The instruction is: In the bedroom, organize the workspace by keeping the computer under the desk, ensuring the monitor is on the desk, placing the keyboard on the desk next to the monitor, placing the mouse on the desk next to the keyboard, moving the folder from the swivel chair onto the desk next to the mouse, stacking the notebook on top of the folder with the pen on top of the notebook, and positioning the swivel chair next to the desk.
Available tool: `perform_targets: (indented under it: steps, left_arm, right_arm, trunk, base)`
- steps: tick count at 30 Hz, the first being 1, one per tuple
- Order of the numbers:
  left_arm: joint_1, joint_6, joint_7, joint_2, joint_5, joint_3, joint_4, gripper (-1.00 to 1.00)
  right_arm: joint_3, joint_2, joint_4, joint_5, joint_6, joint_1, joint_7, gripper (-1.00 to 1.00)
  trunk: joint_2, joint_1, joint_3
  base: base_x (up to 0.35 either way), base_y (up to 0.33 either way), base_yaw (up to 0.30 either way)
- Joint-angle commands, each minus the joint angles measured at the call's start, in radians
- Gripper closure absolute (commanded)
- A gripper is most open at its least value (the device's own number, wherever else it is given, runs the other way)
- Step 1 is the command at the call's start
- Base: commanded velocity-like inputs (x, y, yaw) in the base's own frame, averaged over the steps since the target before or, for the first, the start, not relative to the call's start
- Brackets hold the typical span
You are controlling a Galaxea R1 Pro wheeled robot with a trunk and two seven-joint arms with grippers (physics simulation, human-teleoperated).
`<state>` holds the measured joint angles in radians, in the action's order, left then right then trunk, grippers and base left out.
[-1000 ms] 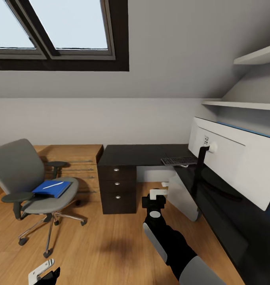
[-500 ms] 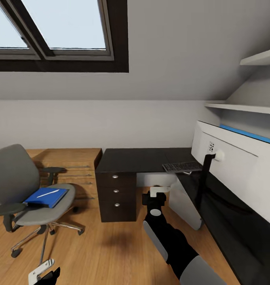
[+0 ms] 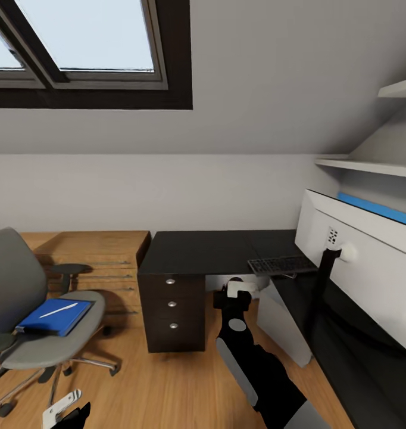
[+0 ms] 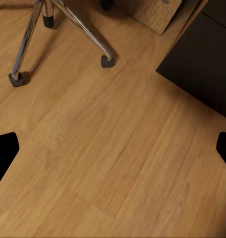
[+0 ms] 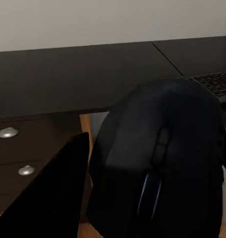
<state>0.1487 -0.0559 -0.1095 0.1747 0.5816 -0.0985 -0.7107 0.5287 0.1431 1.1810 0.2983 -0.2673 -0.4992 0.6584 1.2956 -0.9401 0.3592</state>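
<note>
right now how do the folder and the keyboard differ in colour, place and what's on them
The folder is bright blue; the keyboard is dark grey-black with rows of keys. The folder lies on the seat of the swivel chair, while the keyboard is already on the desk, near the monitor. A thin white pen lies on top of the folder; nothing rests on the keyboard. Both are flat, rectangular and lying level.

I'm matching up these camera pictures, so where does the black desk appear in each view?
Head view: the desk spans centre to right, drawers facing the robot.
Left wrist view: its dark drawer block stands on the floor near the swivel chair's legs.
Right wrist view: its black top lies behind the mouse held by the right gripper.
Shared landmark: the silver drawer knobs.
</note>
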Motion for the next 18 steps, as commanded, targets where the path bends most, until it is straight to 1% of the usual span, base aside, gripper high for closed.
perform_targets:
  steps: [1, 9, 12, 18]
  left_arm:
    - [0.0, -0.005, -0.004, 0.0, 0.009, 0.0, -0.002, -1.0]
    - [0.0, -0.007, -0.004, 0.0, 0.01, 0.0, -0.002, -1.0]
    - [0.0, -0.007, -0.003, 0.0, 0.01, 0.0, -0.001, -1.0]
    - [0.0, -0.007, -0.003, 0.0, 0.01, 0.0, -0.001, -1.0]
  right_arm:
    - [0.002, 0.0, 0.002, 0.004, -0.006, -0.001, 0.007, 1.0]
    - [0.002, 0.001, 0.003, 0.001, -0.001, -0.001, 0.009, 1.0]
    - [0.002, 0.001, 0.003, 0.001, -0.001, -0.001, 0.009, 1.0]
    - [0.003, 0.001, 0.003, 0.001, -0.001, -0.001, 0.009, 1.0]
  trunk:
    - [-0.007, 0.003, -0.002]
    - [-0.063, 0.034, -0.027]
    - [-0.063, 0.034, -0.027]
    - [-0.063, 0.034, -0.027]
  base:
    - [0.334, 0.0, 0.0]
    - [0.305, 0.0, 0.005]
    - [0.164, 0.0, 0.195]
    - [0.025, 0.0, 0.269]
